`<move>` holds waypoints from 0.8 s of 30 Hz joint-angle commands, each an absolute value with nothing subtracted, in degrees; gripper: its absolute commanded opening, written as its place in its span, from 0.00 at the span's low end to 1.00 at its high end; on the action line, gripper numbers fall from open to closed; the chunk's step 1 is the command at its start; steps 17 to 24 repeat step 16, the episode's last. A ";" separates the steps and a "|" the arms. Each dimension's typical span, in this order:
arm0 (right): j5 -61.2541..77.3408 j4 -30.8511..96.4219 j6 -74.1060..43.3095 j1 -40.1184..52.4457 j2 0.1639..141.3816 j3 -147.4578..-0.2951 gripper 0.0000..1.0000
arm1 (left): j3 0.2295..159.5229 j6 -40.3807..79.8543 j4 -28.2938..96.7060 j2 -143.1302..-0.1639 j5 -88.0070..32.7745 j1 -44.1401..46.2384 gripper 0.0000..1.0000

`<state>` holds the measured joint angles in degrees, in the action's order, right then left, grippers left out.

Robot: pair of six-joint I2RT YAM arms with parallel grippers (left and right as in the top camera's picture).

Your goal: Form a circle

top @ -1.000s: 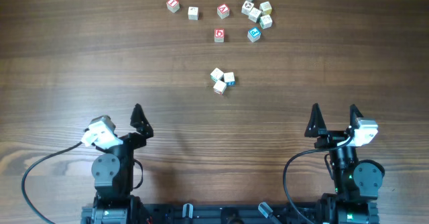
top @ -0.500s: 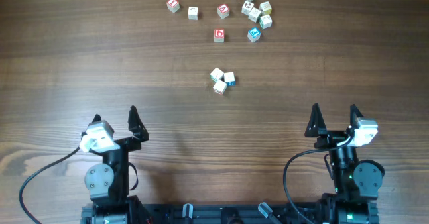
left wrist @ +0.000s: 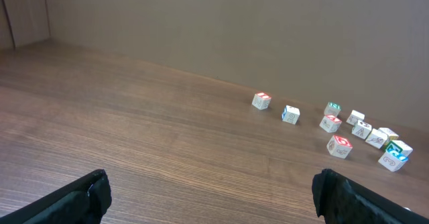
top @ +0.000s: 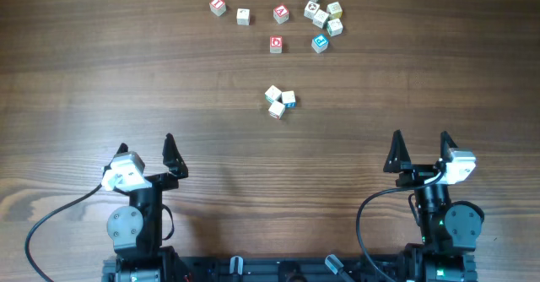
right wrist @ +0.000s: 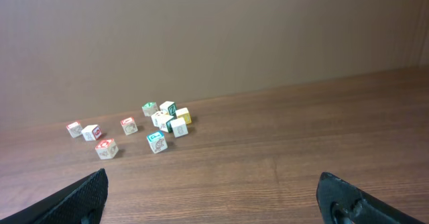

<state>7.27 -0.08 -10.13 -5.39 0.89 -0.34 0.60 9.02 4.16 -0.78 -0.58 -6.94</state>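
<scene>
The circle (top: 279,101) is a tight cluster of three small pale letter cubes touching one another, mid-table in the overhead view. It does not show in either wrist view. My left gripper (top: 146,144) is open near the front left, well short of the cluster, with nothing between its black fingers (left wrist: 87,197). At the front right my right gripper (top: 420,138) is open too, nothing between its fingers (right wrist: 345,200), and equally far from the cluster. In both wrist views only bare wood lies between the jaws.
Several loose letter cubes (top: 316,16) lie scattered at the far edge, from a red-faced one (top: 218,6) on the left to a blue-faced one (top: 319,43). The same scatter shows in the left wrist view (left wrist: 339,145) and the right wrist view (right wrist: 155,141). A brown wall (left wrist: 214,29) backs the table.
The left gripper swung from a tilted pose to pointing straight ahead, shifting slightly left, then held still. The right arm and all cubes stayed put.
</scene>
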 commanded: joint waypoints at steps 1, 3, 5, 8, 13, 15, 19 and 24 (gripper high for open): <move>6.81 -0.40 -9.06 -5.10 0.27 -0.27 1.00 | 0.32 7.70 4.34 -0.16 -1.87 -7.42 1.00; 6.81 -0.40 -9.04 -5.10 0.27 -0.27 1.00 | 0.32 7.70 4.34 -0.16 -1.87 -7.42 1.00; 6.81 -0.40 -9.04 -5.10 0.27 -0.27 1.00 | 0.32 7.70 4.34 -0.16 -1.87 -7.42 1.00; 6.81 -0.40 -9.04 -5.10 0.27 -0.27 1.00 | 0.32 7.70 4.34 -0.16 -1.87 -7.42 1.00; 6.81 -0.40 -9.04 -5.10 0.27 -0.27 0.99 | 0.32 7.70 4.34 -0.16 -1.87 -7.42 1.00; 6.81 -0.40 -9.06 -5.10 0.27 -0.27 1.00 | 0.32 7.70 4.34 -0.16 -1.87 -7.42 1.00; 6.81 -0.40 -9.06 -5.10 0.27 -0.27 1.00 | 0.32 7.70 4.34 -0.16 -1.87 -7.42 1.00; 6.81 -0.40 -9.06 -5.10 0.27 -0.27 1.00 | 0.32 7.70 4.34 -0.16 -1.87 -7.42 1.00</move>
